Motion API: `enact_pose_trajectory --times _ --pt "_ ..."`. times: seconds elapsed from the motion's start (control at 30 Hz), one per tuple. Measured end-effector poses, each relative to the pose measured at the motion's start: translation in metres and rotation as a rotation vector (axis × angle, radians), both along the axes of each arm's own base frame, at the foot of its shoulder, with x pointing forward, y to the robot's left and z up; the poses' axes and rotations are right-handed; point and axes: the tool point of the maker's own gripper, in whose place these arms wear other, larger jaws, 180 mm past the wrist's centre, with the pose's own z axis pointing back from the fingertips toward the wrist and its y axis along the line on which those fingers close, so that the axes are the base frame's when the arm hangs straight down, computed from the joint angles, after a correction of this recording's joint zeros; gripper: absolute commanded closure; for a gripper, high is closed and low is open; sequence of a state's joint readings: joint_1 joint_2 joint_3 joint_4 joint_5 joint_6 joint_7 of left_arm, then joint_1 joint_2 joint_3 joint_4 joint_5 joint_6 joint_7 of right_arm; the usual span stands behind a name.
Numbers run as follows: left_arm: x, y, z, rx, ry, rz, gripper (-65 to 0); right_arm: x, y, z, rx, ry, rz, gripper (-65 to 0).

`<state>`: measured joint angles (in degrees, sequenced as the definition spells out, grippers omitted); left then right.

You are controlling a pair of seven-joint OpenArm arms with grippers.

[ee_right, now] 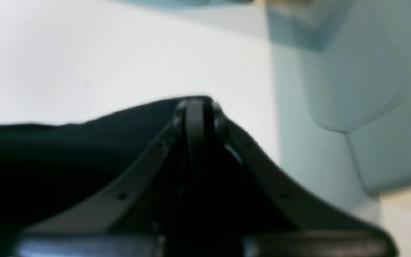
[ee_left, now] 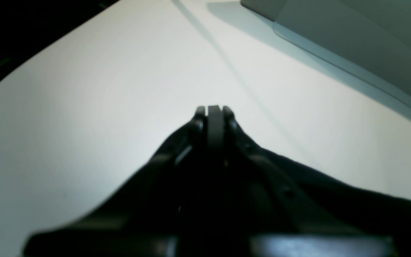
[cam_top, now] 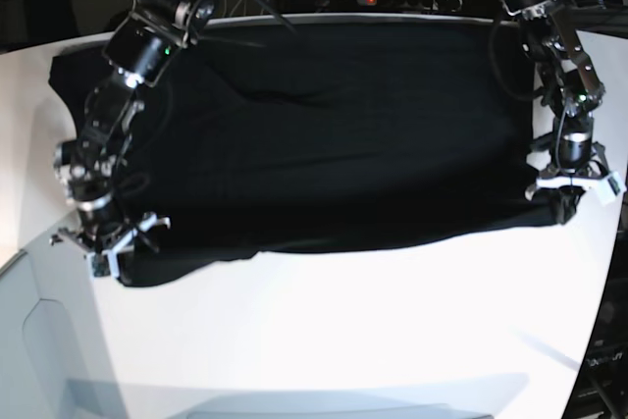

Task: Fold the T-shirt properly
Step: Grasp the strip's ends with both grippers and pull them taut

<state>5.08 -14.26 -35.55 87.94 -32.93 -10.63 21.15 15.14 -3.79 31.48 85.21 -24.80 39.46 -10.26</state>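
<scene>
T-shirt (cam_top: 334, 134): long axis nine to three, spreading toward twelve from our grippers.
Left gripper (cam_top: 567, 191): clamped on three-o'clock corner.
Right gripper (cam_top: 110, 242): clamped on nine-o'clock corner.

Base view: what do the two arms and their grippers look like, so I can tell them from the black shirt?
Both arms are black, built of chunky cylindrical segments with loose black cables along them. Each shows a small green light. The left gripper and right gripper sit on pale, whitish brackets. In the wrist views the fingers are slim, black and tapered, with small holes along their sides.
</scene>
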Motion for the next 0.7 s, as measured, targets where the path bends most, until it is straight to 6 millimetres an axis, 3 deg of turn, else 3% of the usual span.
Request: enact_pose_trajectory --times 0.13,0.37,0.5,0.6,0.7 --pt "-0.009 0.001 -0.008 0.003 0.024 0.003 -0.1 -0.024 0.001 0.003 0.038 -0.035 0.001 0.0" --pt "-0.033 0.001 -0.031 0.003 0.097 0.004 -0.1 -0.076 -0.004 -0.035 0.005 0.080 -0.009 0.0" --pt "-0.043 -0.006 -0.043 -0.023 0.120 0.008 -0.1 -0.098 -0.002 -0.029 0.049 0.049 -0.012 0.0" --pt "-0.048 -0.009 -0.048 -0.028 0.133 0.008 -0.1 -0.116 -0.013 -0.025 0.052 0.043 -0.043 0.0" --pt "-0.049 -0.010 -0.044 -0.020 0.128 0.004 -0.1 -0.131 -0.018 -0.036 0.044 0.083 -0.055 0.0"
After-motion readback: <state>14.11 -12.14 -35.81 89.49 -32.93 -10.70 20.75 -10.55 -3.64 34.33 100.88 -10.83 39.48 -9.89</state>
